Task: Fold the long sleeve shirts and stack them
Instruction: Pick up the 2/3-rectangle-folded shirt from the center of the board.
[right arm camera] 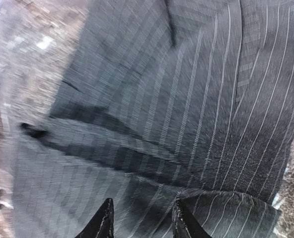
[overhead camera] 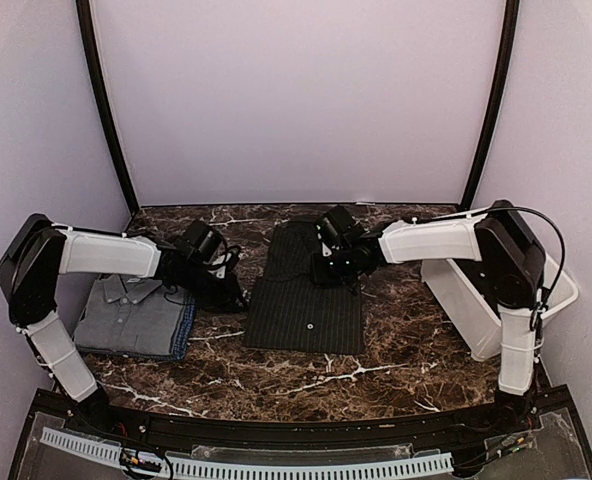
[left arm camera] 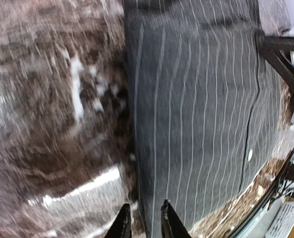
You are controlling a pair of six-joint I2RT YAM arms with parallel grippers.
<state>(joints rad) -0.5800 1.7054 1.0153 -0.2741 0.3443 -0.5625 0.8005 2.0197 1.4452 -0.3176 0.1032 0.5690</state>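
Note:
A charcoal pinstriped long sleeve shirt lies folded into a long strip in the middle of the marble table, a pale button showing on it. At the left a folded grey shirt rests on a blue one. My left gripper is low at the pinstriped shirt's left edge. Its jaws are narrowly open astride that edge and grip nothing. Over the shirt's upper part hangs my right gripper. It is open above creased cloth, nothing between its fingers.
A white plastic tub stands tilted at the right, next to the right arm. The dark marble table ends at a black rail along the near edge. Pale walls close in the back and both sides.

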